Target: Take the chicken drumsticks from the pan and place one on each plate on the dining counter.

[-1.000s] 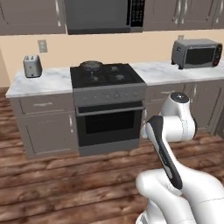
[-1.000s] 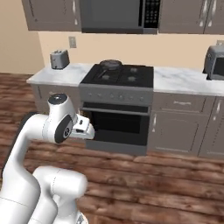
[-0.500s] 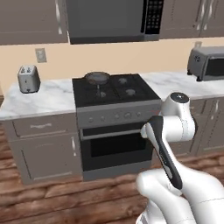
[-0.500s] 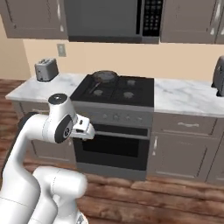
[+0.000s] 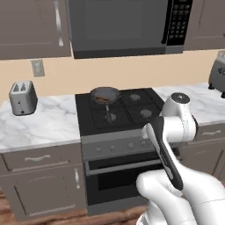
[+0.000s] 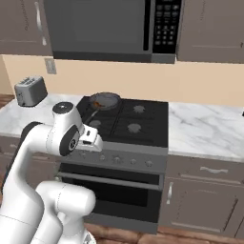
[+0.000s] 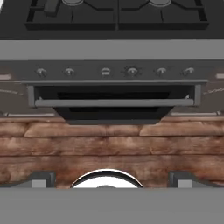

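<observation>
The pan (image 5: 105, 94) sits on the stove's rear-left burner, its long handle pointing toward the front. Orange-brown chicken drumsticks (image 5: 104, 99) lie inside it. In the right base view the pan (image 6: 106, 99) shows behind my arm, with the drumsticks (image 6: 97, 104) at its near side. My gripper (image 7: 112, 180) is open and holds nothing. It hangs low in front of the oven and points down at the oven door and the floor, well short of the pan. The plates and the dining counter are out of view.
The stove (image 5: 118, 110) stands between marble worktops. A toaster (image 5: 22, 97) is on the left worktop and a toaster oven (image 5: 218, 74) at the far right. A microwave (image 5: 127, 26) hangs over the stove. The oven door handle (image 7: 113, 103) faces the hand.
The base has driven toward the stove, so stove and pan now look larger and nearer. My arm keeps its folded pose and the gripper stays open.
</observation>
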Controlling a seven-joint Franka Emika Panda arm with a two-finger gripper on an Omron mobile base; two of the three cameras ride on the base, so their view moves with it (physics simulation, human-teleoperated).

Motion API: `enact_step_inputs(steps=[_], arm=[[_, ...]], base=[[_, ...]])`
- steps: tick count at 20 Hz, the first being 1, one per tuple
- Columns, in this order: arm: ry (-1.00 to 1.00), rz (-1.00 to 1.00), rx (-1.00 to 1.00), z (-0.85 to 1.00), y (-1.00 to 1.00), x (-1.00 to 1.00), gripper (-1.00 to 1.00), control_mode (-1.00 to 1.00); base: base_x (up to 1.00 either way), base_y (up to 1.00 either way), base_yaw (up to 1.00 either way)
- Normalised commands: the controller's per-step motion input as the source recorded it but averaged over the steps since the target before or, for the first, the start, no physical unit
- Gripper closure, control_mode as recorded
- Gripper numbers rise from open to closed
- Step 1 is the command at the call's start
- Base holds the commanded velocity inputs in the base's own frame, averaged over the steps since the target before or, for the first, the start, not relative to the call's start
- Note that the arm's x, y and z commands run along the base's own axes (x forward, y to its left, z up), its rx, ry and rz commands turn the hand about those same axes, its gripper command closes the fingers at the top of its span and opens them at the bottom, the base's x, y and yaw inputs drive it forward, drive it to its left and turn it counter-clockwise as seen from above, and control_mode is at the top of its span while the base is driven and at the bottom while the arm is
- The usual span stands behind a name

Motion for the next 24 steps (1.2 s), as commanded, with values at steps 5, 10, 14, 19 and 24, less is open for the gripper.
enact_step_inputs(steps=[5,10,14,19,24], arm=[[0.00,0.00,0.00,0.00,0.00,0.00,-1.00,1.00],[0.00,0.00,0.00,0.00,0.00,0.00,-1.00,1.00],[0.00,0.00,0.00,0.00,0.00,0.00,-1.00,1.00],[0.00,0.00,0.00,0.00,0.00,0.00,-1.00,1.00],[0.00,0.00,0.00,0.00,0.00,0.00,-1.00,1.00]], base=[[0.84,0.14,0.02],[0.55,0.17,0.00],[0.35,0.23,0.00],[0.28,0.20,0.00],[0.21,0.18,0.00]])
